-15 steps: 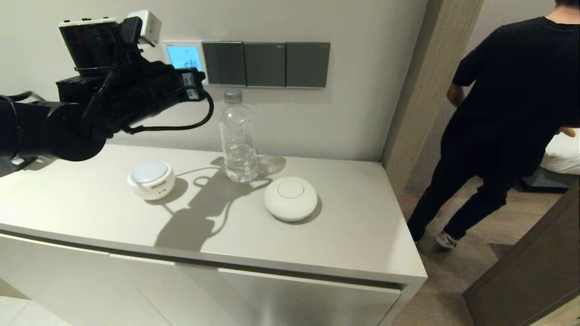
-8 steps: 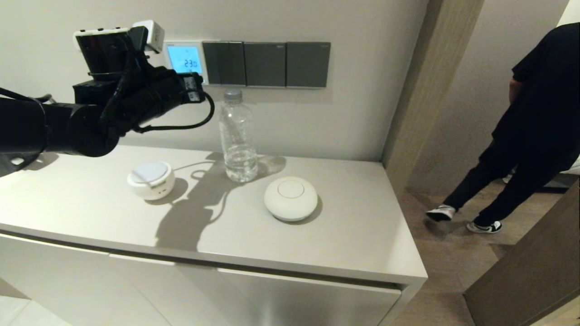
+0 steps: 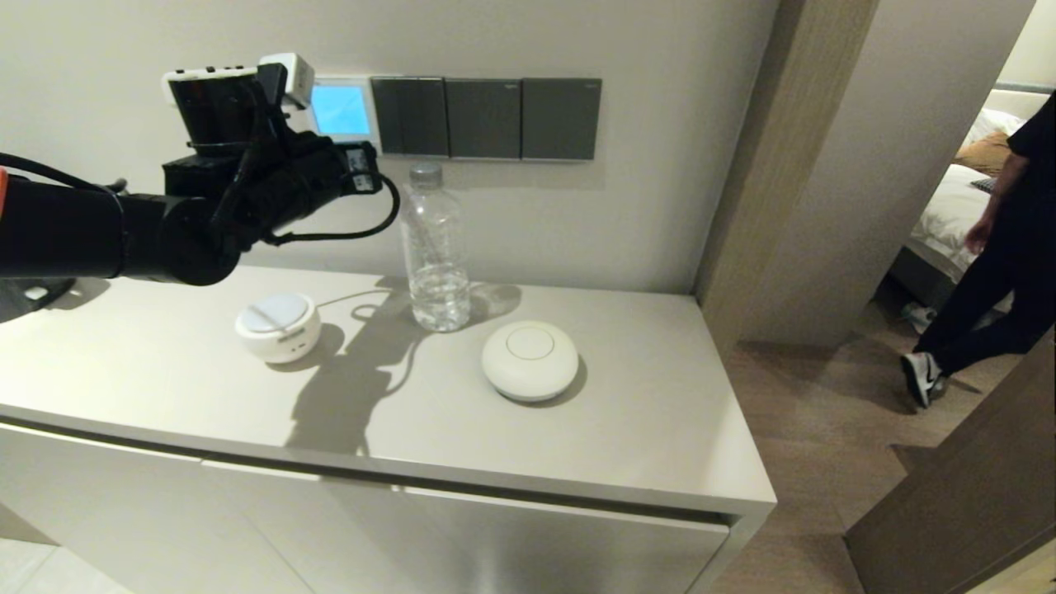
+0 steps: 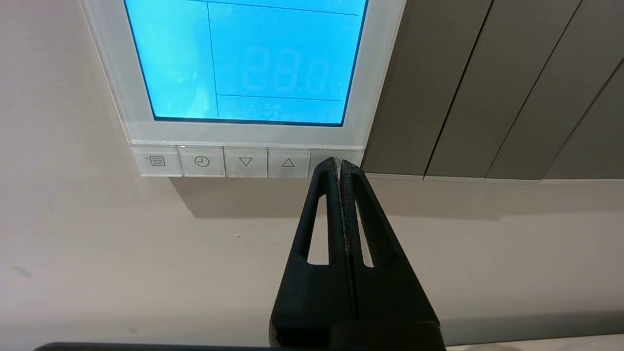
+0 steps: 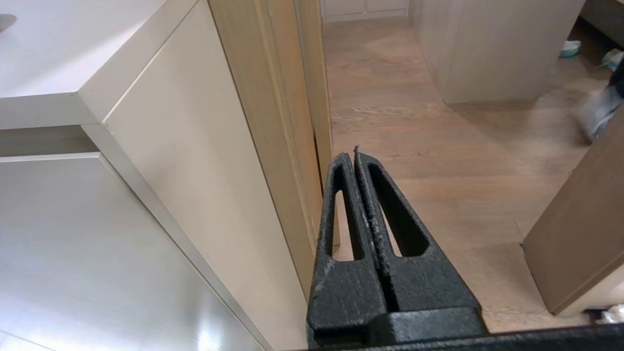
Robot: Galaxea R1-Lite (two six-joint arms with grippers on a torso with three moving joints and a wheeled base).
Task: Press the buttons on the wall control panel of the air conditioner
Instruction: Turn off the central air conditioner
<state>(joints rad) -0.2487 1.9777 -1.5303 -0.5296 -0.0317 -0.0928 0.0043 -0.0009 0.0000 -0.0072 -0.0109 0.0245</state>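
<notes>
The white wall control panel [image 3: 340, 111] glows light blue on the wall; its screen fills the top of the left wrist view [image 4: 243, 58]. A row of pale buttons [image 4: 224, 162] runs along its bottom edge. My left gripper [image 4: 337, 163] is shut with nothing in it, and its tips rest on the end button [image 4: 353, 156] beside the up-arrow key [image 4: 288, 163]. In the head view the left gripper [image 3: 373, 169] is raised at the panel's lower corner. My right gripper [image 5: 355, 155] is shut and empty, low beside the cabinet.
Dark grey switch plates [image 3: 487, 117] sit right of the panel. A clear water bottle [image 3: 434, 247], a small white round device [image 3: 277, 327] and a white dome [image 3: 530, 360] stand on the cabinet top [image 3: 660, 429]. A person [image 3: 990, 272] walks at the right.
My left arm has moved right and forward to the panel's lower corner. The screen's digits have faded to a faint trace. The person has walked away to the right.
</notes>
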